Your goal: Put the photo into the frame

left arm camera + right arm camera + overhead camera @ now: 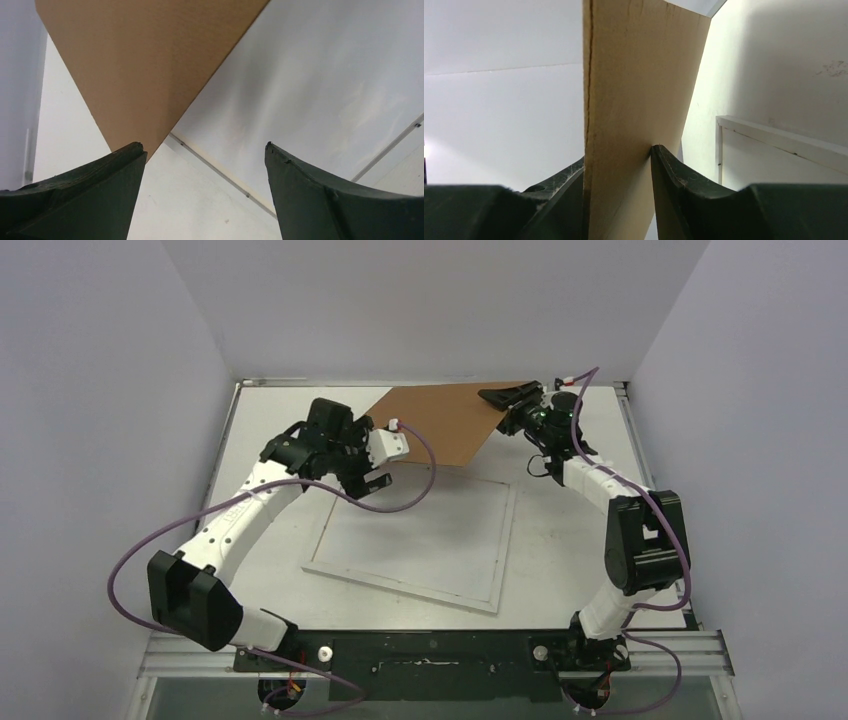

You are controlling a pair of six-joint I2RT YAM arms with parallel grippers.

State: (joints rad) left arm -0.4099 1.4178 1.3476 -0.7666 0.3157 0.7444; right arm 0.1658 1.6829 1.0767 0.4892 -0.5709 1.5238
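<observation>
The frame (506,545), white-bordered with a pale middle, lies flat in the centre of the table. No sunset photo shows in any view. My right gripper (503,398) is shut on the right edge of a plain brown backing board (445,420) and holds it tilted above the far side of the table. In the right wrist view the board (634,100) stands edge-on between the closed jaws of the right gripper (619,160). My left gripper (368,478) is open and empty, just below the board's lower left edge. In the left wrist view the board's corner (145,65) reaches the left fingertip (132,150).
Enclosure walls stand close on the left, back and right. A metal rail (430,382) runs along the table's far edge, and it also shows in the left wrist view (220,172). A purple cable (400,500) loops from the left arm over the frame's far left corner.
</observation>
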